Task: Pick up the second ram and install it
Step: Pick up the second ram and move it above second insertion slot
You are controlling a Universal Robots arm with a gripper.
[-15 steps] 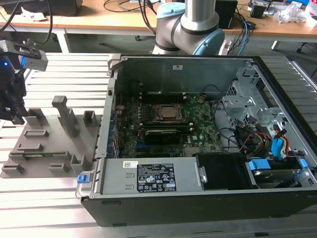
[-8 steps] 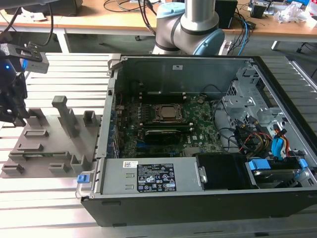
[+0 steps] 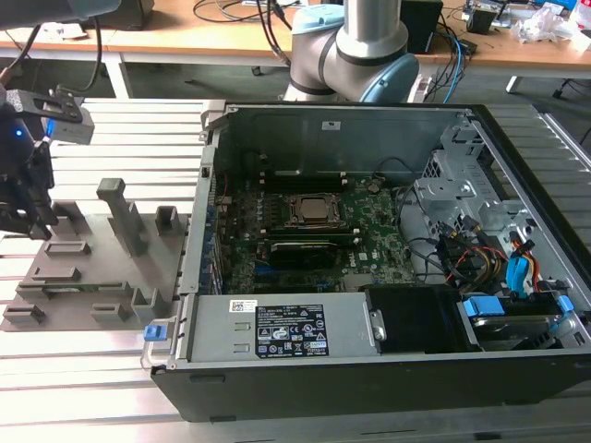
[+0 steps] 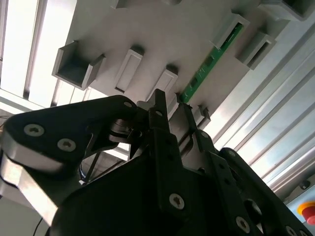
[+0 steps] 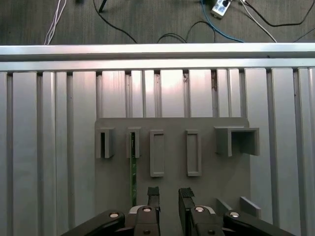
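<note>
The job has not really begun yet. The second ram (image 5: pixel 133 172), a thin green stick, stands on its edge in 1 slot of the gray holder (image 5: pixel 216 191). The gripper (image 5: pixel 170 196) hangs just above the holder. In the first wrist view its 2 black fingers (image 5: pixel 153 196) are spread apart with a bare gap between them, and they hold nothing. The green stick is just beside 1 finger, not in the gap. So the pick-up is not done, and the install is not done either.

The computer case (image 3: pixel 369 388) lies open, well apart from the gripper, toward the exterior view's right. Its big green motherboard (image 3: pixel 379 231) shows inside, next to bundles of colored wires. I cannot tell if another stick is already in the board.

The holder has a row of little slots and boxes. Most of them look bare, and the green stick sits in only 1.

The tabletop (image 5: pixel 49 147) is made of long silver metal strips with dark grooves between them. It is shiny, and light glints off it. The holder and the case both rest on it.

Behind it, the arm (image 3: pixel 369 37) rises from its base. Wooden desks (image 3: pixel 185 37) stand further back with clutter on them. The floor (image 5: pixel 147 19) is dark, and loose cables (image 5: pixel 118 27) trail over it.
</note>
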